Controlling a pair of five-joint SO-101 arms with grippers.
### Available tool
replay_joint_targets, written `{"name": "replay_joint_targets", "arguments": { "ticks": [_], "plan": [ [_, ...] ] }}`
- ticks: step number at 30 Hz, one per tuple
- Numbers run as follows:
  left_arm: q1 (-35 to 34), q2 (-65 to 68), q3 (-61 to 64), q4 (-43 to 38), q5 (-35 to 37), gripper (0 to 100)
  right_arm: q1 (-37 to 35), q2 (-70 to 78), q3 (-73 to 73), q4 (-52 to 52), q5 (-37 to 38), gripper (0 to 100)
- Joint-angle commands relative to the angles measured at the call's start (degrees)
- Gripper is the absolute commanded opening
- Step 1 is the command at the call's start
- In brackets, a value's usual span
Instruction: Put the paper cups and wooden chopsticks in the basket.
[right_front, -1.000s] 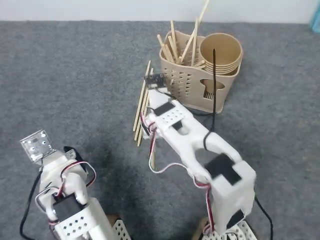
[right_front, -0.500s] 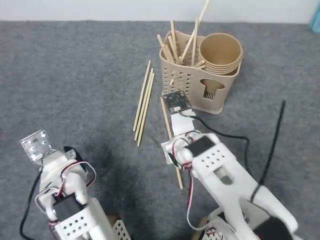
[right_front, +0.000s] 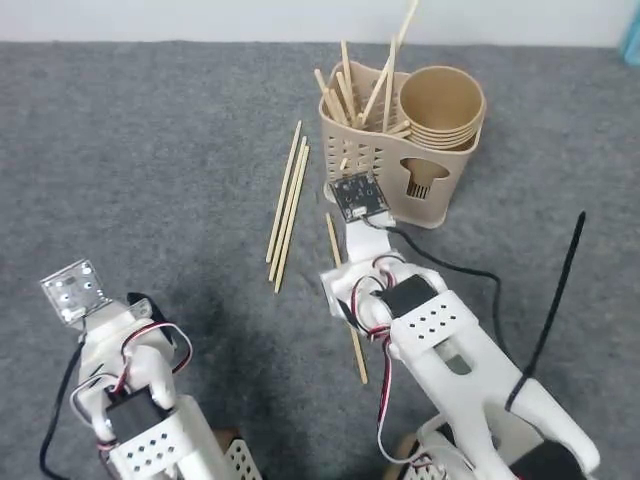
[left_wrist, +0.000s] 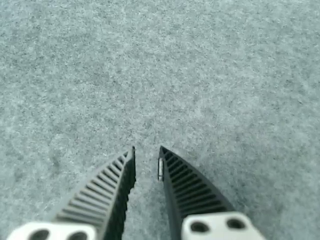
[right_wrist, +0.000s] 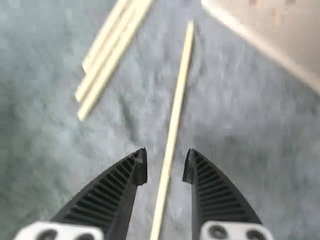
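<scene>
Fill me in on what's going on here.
The right gripper hangs open over a single wooden chopstick on the grey carpet, with one jaw on either side of it, not gripping. Three more wooden chopsticks lie together beside the beige slotted plastic basket, which already holds a stack of brown paper cups and several chopsticks. The left gripper hangs slightly open over bare carpet, away from everything.
</scene>
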Motion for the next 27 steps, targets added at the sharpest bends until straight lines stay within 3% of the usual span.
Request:
{"name": "replay_joint_targets", "arguments": {
  "ticks": [1,7,14,16,19,27],
  "plan": [
    [0.1,-1.1,-0.3,0.1,-0.6,7,0.7,3.4,-2.3,-6.8,2.0,12.2],
    [0.1,-1.1,-0.3,0.1,-0.6,7,2.4,23.1,-11.3,-13.7,5.5,12.2],
    [0.1,-1.1,-0.3,0.1,-0.6,7,3.0,39.6,-23.6,-13.8,5.3,12.2],
    [0.1,-1.1,-0.3,0.1,-0.6,7,3.0,40.6,-25.2,-13.1,5.4,10.8],
    [0.1,-1.1,-0.3,0.1,-0.6,7,2.9,40.5,-25.7,-10.5,5.5,0.0],
    [0.1,-1.1,-0.3,0.1,-0.6,7,3.5,29.3,-25.3,1.7,5.1,0.8]
  ]
}}
